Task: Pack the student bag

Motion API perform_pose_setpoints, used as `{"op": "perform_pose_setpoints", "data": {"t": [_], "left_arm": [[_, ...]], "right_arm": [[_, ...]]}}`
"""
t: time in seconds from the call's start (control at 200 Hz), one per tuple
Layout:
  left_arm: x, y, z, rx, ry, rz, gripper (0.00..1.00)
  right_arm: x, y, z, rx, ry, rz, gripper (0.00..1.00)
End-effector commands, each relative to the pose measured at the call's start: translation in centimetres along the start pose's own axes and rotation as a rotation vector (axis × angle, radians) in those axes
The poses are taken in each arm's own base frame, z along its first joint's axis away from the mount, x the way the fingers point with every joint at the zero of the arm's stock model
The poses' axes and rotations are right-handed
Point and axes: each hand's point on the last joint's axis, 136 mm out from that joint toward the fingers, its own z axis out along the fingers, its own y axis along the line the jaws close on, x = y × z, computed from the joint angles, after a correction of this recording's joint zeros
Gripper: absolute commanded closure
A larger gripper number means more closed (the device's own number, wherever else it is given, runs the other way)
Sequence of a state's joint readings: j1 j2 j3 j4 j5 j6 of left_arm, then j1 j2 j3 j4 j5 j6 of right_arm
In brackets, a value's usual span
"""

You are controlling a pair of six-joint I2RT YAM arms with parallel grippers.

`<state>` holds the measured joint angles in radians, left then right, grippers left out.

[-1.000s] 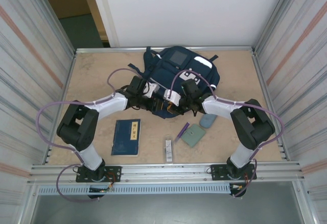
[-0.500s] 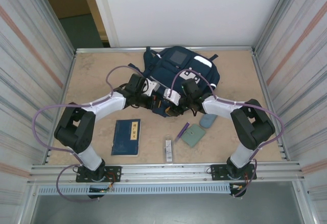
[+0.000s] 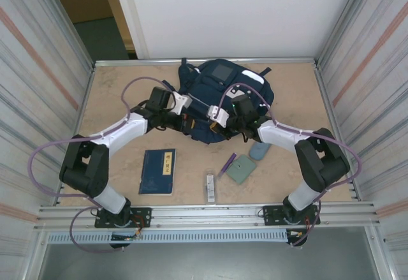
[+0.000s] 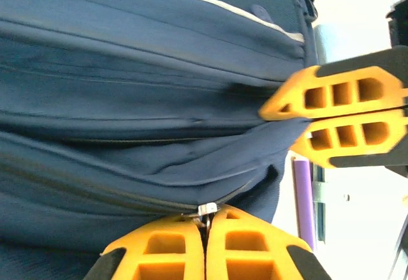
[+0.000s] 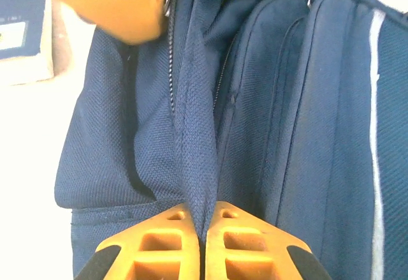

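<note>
Plywood table [image 3: 115,95], student bag [image 3: 223,95] lying front-up, long axis near-to-far, opening facing the near edge. The left gripper [image 4: 205,219] pinches the zipper pull [image 4: 205,209], and the right gripper [image 5: 203,226] pinches its fabric.

A robot lab test cell is suggested: a wooden table [image 3: 115,88] is enclosed by ribbed metal panels [image 3: 38,82] and edged by an aluminium mounting rail [image 3: 210,215].

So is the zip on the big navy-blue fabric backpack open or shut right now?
Shut, as far as shown: the navy-blue fabric backpack shows closed zip teeth, no lining; the left gripper pinches the pull.
</note>
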<state>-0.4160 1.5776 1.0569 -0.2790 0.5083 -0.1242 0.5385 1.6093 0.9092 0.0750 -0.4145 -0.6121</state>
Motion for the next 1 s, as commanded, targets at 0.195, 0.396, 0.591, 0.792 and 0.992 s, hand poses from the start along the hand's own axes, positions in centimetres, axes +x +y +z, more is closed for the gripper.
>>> {"op": "perform_pose_setpoints", "data": {"t": [0.195, 0.396, 0.591, 0.792, 0.992], "left_arm": [[-0.3, 4.4, -3.2, -0.147, 0.037, 0.01, 1.0], [-1.4, -2.8, -2.8, 0.104, -0.008, 0.009, 1.0], [-3.3, -10.1, -1.8, 0.234, -0.052, 0.127, 1.0], [-3.4, -13.7, -0.5, 0.326, -0.041, 0.175, 1.0], [-3.0, -13.7, -0.6, 0.315, -0.04, 0.18, 1.0]], "right_arm": [[4.0, -4.2, -4.2, 0.102, 0.115, -0.008, 1.0], [-0.2, -3.3, -6.0, 0.047, 0.038, 0.008, 0.57], [-3.7, -0.2, -7.3, 0.005, -0.053, 0.018, 0.42], [-2.7, 0.4, -6.5, -0.006, -0.056, 0.039, 0.37], [-1.1, 1.9, -6.1, -0.086, -0.032, 0.011, 0.53]]}}
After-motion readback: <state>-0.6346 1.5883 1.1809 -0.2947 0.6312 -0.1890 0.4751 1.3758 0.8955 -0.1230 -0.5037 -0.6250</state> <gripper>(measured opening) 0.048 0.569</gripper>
